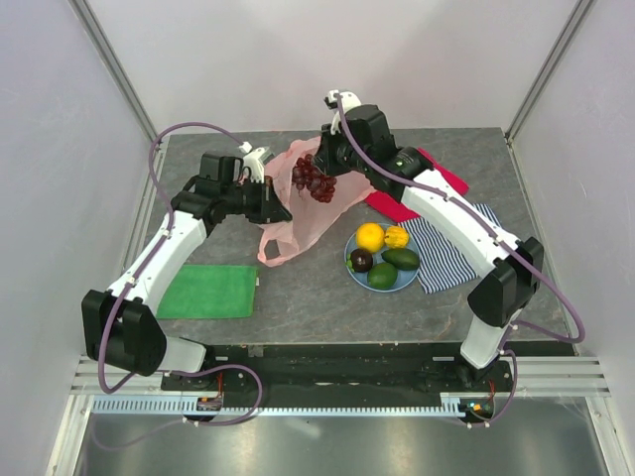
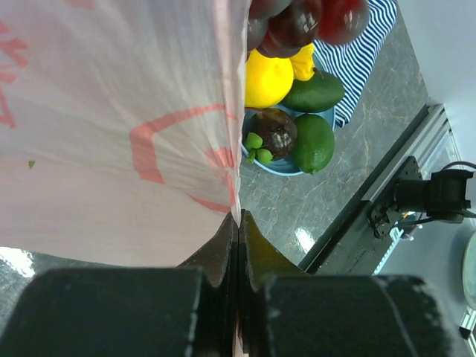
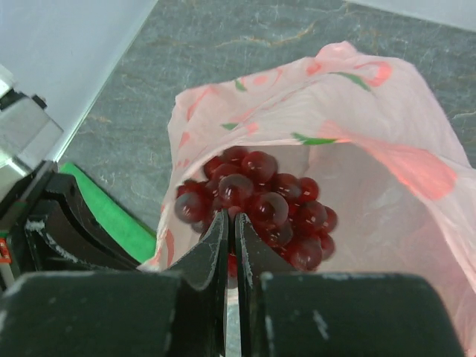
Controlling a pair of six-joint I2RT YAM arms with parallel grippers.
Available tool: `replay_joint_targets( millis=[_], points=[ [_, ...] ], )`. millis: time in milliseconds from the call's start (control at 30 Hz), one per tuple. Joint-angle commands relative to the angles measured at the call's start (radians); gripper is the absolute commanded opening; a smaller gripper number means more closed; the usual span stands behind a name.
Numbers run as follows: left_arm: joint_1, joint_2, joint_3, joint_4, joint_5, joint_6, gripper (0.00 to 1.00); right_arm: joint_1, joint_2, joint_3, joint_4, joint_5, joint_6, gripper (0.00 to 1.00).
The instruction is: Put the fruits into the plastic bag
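Gripping with jaws drawn almost together, the right end effector (image 3: 230,223) holds the dark red grape bunch (image 3: 256,204), apparently by a stem hidden among the berries. The bunch hangs in the open mouth of the plastic bag (image 3: 372,149), in the upper centre of the top view. The berries look soft and likely to bruise or drop off, so the stem seems the safest hold.

The left end effector (image 2: 238,223) has its jaws pressed flat together on a fold of the bag's edge. The film looks thin, limp and slippery. It would probably collapse if let go, so a hold on the rim or a handle suits it best.

Further out, lower right of the bag, the plate (image 1: 407,281) on the bench carries the citrus (image 1: 370,236), the dark round fruit (image 1: 361,260), the avocado (image 1: 401,259) and the lime (image 1: 382,275). These look firmer but apt to roll, and are best held across the middle.
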Motion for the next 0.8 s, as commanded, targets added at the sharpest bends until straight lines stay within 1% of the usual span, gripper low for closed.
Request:
replay_joint_targets(
  millis=[0,133,233,400,500,533,567,633,667,700,767],
  points=[
    [-0.028,0.011,0.013,0.033,0.066,-0.032,0.02,-0.015,0.02,0.022,0.1,0.001,0.014,0.0],
    [-0.047,0.016,0.023,0.062,0.2,-0.073,0.02,-0.016,0.031,-0.034,0.202,-0.033,0.043,0.0],
    [-0.05,-0.009,0.017,0.114,0.263,-0.136,0.02,-0.016,0.044,-0.068,0.256,-0.074,0.078,0.0],
    [-0.05,-0.067,0.02,0.198,0.303,-0.239,0.02,-0.016,0.04,-0.136,0.324,-0.111,0.137,0.0],
    [-0.05,-0.101,0.014,0.29,0.316,-0.311,0.02,-0.018,0.023,-0.19,0.371,-0.128,0.172,0.0],
    [-0.05,-0.108,0.002,0.327,0.331,-0.361,0.02,-0.016,0.018,-0.206,0.402,-0.134,0.181,0.0],
    [-0.05,-0.107,-0.006,0.408,0.346,-0.392,0.02,-0.016,0.014,-0.222,0.42,-0.142,0.193,0.0],
    [-0.05,-0.098,-0.029,0.502,0.404,-0.488,0.02,-0.015,0.006,-0.27,0.487,-0.192,0.238,0.0],
    [-0.048,-0.081,-0.032,0.586,0.42,-0.513,0.02,-0.016,0.006,-0.284,0.506,-0.212,0.256,0.0],
    [-0.047,-0.067,-0.03,0.608,0.434,-0.532,0.01,-0.016,0.009,-0.308,0.524,-0.257,0.273,0.0],
    [-0.045,-0.038,-0.015,0.623,0.452,-0.552,0.01,-0.015,0.009,-0.331,0.574,-0.288,0.318,0.0]
  ],
)
